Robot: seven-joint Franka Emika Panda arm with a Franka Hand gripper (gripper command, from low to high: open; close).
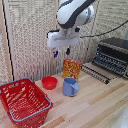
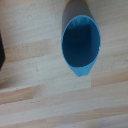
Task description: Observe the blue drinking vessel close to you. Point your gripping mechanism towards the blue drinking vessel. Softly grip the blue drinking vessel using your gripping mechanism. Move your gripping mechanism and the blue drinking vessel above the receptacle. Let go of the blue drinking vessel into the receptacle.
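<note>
The blue drinking vessel [image 1: 70,87], a small light-blue mug with a side handle, stands upright on the wooden table near the middle. In the wrist view I look straight down into the mug [image 2: 80,42], its inside bare. My gripping mechanism [image 1: 61,51] hangs well above the mug, a little toward the exterior view's left. Its two short blue-tipped fingers are apart and hold nothing. The receptacle [image 1: 15,91], a red lattice basket with a blue-grey rim handle, sits at the exterior view's lower left.
A small red bowl [image 1: 49,82] sits between basket and mug. An orange snack packet [image 1: 71,68] stands just behind the mug. A toaster oven [image 1: 112,56] with its door folded down fills the exterior view's right. A wooden slat wall rises behind.
</note>
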